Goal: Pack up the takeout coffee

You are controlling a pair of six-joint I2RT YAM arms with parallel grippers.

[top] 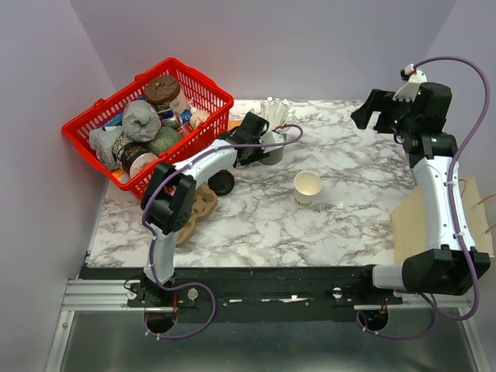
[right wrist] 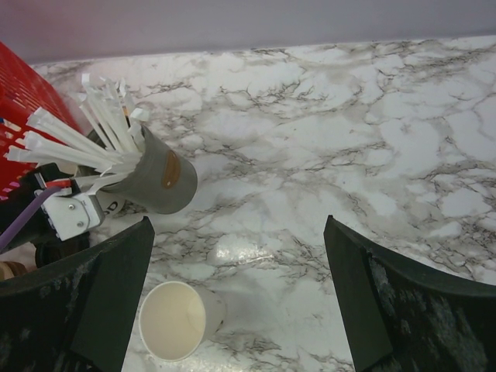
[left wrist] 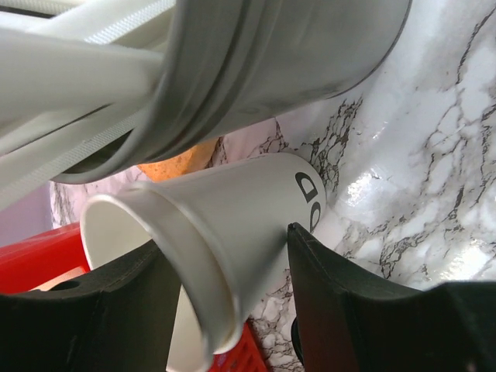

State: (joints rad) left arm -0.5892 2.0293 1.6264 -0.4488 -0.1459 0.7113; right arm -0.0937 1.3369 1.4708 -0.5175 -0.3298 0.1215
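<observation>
Nearest the left wrist camera, a white paper cup [left wrist: 232, 209] standing upright is seen between the black fingers [left wrist: 101, 310] of the left gripper [left wrist: 225, 248]. The gripper is closed to a middling width on it, and both fingers appear to touch its wall. A second rim seems to be nested inside, though that cannot be told for certain. Just above it in that frame the grey cup of white sticks [left wrist: 294, 62] is crowded close. No lidded cup is shown in any view. At the centre of the top view a lidless cream cup [top: 308, 187] stands upright and alone, and it is judged to be the takeout coffee in the making. A round black lid [top: 223, 183] lies apart from it, left of centre beside the left arm. A brown cup carrier [top: 198, 208] at lower left and a flat paper bag [top: 438, 225] at the right edge are touched by neither gripper. The right gripper [right wrist: 239, 232] is held wide with nothing between its fingers, raised at the upper right of the top view. The task is judged barely begun: the lid is not yet fitted and nothing is packed.
</observation>
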